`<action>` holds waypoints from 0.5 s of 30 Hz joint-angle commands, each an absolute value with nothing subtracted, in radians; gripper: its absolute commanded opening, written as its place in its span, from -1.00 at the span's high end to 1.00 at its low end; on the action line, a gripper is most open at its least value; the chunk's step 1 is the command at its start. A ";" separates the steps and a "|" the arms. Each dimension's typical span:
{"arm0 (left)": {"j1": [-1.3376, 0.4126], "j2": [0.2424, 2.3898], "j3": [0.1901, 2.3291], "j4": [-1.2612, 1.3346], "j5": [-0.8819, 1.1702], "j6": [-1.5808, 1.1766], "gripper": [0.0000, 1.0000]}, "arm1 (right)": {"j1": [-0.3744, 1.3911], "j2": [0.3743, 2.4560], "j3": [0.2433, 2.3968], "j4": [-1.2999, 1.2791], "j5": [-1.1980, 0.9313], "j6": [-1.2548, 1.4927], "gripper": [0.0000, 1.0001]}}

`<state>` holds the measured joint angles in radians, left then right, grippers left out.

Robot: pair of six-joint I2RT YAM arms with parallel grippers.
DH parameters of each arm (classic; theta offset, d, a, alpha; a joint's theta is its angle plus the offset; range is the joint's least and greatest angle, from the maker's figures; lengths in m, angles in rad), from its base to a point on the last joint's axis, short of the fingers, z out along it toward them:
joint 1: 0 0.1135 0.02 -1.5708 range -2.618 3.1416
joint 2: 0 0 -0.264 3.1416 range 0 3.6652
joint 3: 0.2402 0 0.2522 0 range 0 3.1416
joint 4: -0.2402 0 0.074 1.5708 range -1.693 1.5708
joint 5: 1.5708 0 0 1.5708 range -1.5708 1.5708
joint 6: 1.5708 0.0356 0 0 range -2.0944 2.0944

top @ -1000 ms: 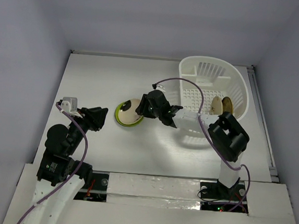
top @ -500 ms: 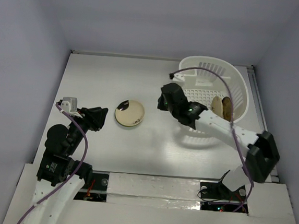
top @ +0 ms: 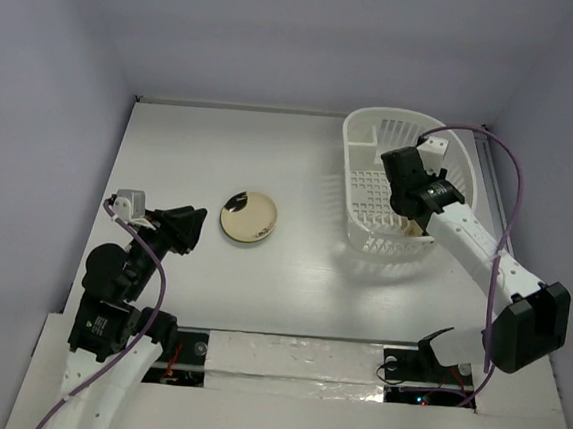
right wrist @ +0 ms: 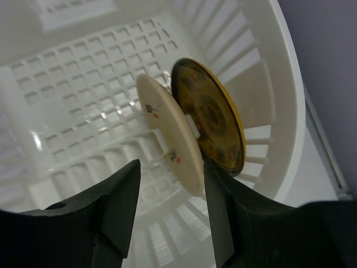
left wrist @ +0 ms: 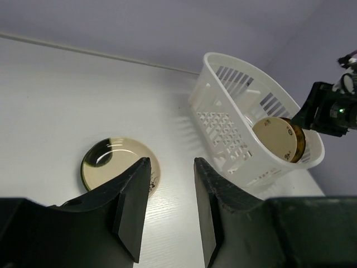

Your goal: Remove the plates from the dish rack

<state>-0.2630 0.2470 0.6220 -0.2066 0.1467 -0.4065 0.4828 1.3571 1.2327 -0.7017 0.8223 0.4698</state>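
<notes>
The task looks partly done. A white plastic dish rack [top: 379, 245] sits on a white table [top: 191, 156]. Two plates are left inside it, standing on edge side by side against the rack's long wall on the robot's right. One is a cream plate with small spots [right wrist: 170, 134]. An amber-yellow plate with a dark pattern [right wrist: 211, 114] stands just behind it, nearer the wall. The rest of the grid base is bare, and the small compartment [top: 366, 139] at the rounded far end shows nothing in it.

Well to the left of the rack, a tan plate [top: 249, 217] lies flat on the table. It may top a stack, but the count is unclear.

The right pincer [right wrist: 170, 167] hovers over the two racked plates, spread wide and holding nothing. The left pincer [left wrist: 171, 164] is far left of the rack, fingers apart and empty.
</notes>
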 commanded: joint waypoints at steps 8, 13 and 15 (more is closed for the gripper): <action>-0.288 0.210 0.637 -0.163 0.161 -0.408 0.31 | 0.391 1.519 1.264 -0.821 0.853 0.313 -0.02; -0.298 0.199 0.637 -0.163 0.158 -0.408 0.30 | 0.380 1.568 1.292 -0.827 0.850 0.288 0.40; -0.298 0.195 0.637 -0.163 0.158 -0.410 0.30 | 0.380 1.583 1.305 -0.844 0.868 0.287 0.47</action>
<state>-0.2882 0.2104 0.6220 -0.2066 0.1497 -0.4061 0.3851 1.5841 1.2411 -0.8143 0.8257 0.3099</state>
